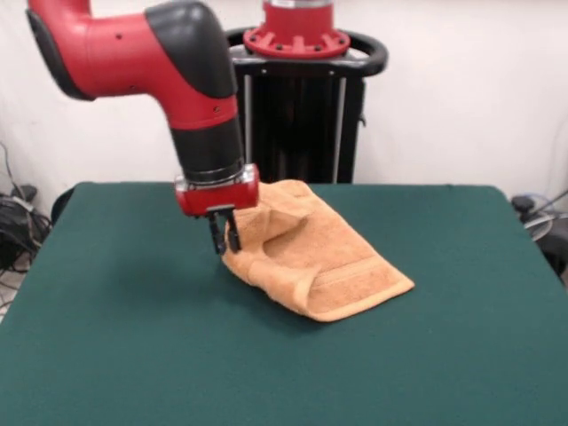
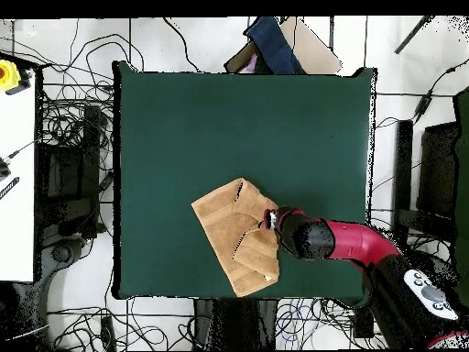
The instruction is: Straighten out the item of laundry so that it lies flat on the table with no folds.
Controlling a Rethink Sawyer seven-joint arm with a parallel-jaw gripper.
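The orange-tan towel (image 1: 311, 248) lies crumpled on the dark green table (image 1: 133, 337), a little toward the robot's side of the middle. It has raised folds, and one flatter corner with a woven band points toward the camera. In the overhead view the towel (image 2: 236, 234) is a folded, uneven shape near the table's (image 2: 183, 119) lower edge. My gripper (image 1: 225, 238) hangs straight down at the towel's left edge in the front view, low over the table. In the overhead view the gripper (image 2: 272, 220) is at the towel's right edge. I cannot tell how it stands against the cloth.
The black pedestal (image 1: 297, 98) stands behind the table's far edge. Cables lie on the floor around the table (image 2: 73, 137). A white bench (image 2: 16, 165) stands at the left and a dark blue object (image 2: 275, 46) beyond the top edge.
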